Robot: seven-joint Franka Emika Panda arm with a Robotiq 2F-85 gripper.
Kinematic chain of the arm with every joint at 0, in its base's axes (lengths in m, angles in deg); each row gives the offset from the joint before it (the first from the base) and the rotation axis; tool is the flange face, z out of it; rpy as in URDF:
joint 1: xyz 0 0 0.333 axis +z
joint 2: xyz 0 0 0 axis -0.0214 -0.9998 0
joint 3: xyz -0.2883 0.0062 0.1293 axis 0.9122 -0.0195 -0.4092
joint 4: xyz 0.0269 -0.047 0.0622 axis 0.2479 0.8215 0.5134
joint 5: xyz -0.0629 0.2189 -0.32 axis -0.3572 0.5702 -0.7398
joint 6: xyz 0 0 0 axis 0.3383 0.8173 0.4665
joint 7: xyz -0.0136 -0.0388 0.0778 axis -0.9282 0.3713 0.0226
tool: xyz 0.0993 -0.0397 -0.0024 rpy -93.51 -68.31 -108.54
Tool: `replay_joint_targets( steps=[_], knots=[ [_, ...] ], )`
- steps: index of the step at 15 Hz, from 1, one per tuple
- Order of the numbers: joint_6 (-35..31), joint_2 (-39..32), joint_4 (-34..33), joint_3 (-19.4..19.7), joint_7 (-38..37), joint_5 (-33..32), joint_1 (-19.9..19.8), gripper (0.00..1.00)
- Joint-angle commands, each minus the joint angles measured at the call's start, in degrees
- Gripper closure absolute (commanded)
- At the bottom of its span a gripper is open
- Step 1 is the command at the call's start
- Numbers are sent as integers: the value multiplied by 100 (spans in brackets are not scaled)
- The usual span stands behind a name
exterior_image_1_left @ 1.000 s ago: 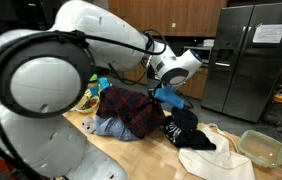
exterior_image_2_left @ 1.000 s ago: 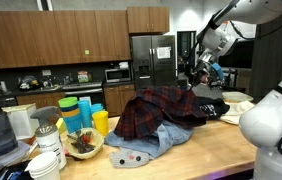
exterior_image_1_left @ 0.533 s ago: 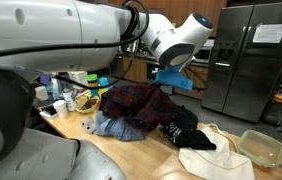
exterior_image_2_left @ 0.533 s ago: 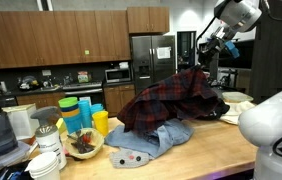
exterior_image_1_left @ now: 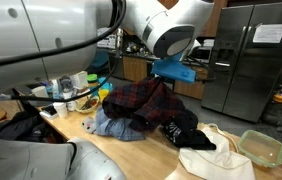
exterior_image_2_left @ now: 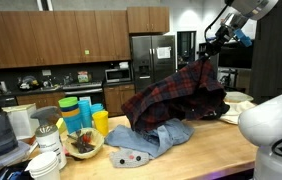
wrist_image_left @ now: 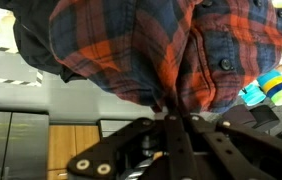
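Pinching a fold of the plaid shirt, the jaws hold it above the worktop; its lower part rests on blue cloth beside black cloth.

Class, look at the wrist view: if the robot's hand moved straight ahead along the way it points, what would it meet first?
The plaid shirt: the hand is shut on its fabric, which fills the view ahead. What lies behind it is hidden.

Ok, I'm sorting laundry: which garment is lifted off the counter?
The red-and-navy plaid shirt, pinched in the gripper; the pale blue garment and the black one lie on the counter.
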Motion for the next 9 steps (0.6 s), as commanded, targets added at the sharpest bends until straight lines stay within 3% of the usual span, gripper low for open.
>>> replay_joint_targets(
  steps=[1, 9],
  knots=[
    [-23, 66, -131, 243, -360, -305, -15, 99],
    [-129, -76, -278, 848, -695, -352, -24, 99]
  ],
)
